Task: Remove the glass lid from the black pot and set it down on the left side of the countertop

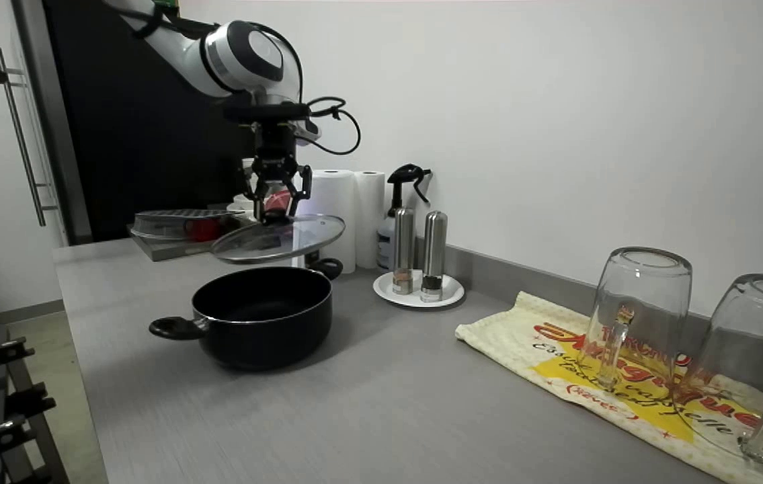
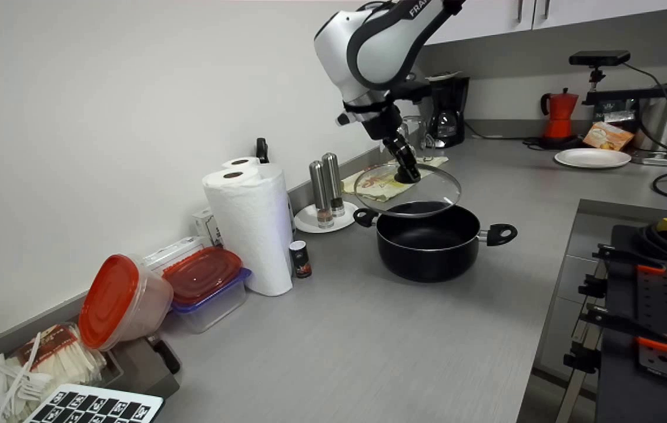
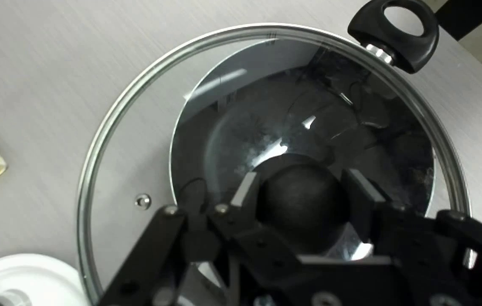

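The glass lid [image 1: 253,246] is in the air, slightly tilted, above the black pot [image 1: 267,336] and apart from its rim. My gripper [image 1: 277,212] is shut on the lid's black knob, pointing down. In an exterior view the lid [image 2: 434,191] overlaps the far left part of the open pot [image 2: 427,258]. In the wrist view both fingers [image 3: 302,191] flank the round knob, and the pot's dark inside shows through the lid [image 3: 241,119]. The pot stands on the grey countertop [image 1: 381,423], one handle [image 3: 412,51] clear of the lid.
Two mills on a white plate [image 1: 388,298] stand near the wall, beside paper towel rolls [image 2: 251,229] and a small black shaker [image 2: 300,259]. Upturned glasses [image 1: 643,323] rest on a patterned cloth [image 1: 522,333]. Plastic containers [image 2: 121,302] line the wall. The counter's front edge [image 2: 545,317] borders the robot's stand.
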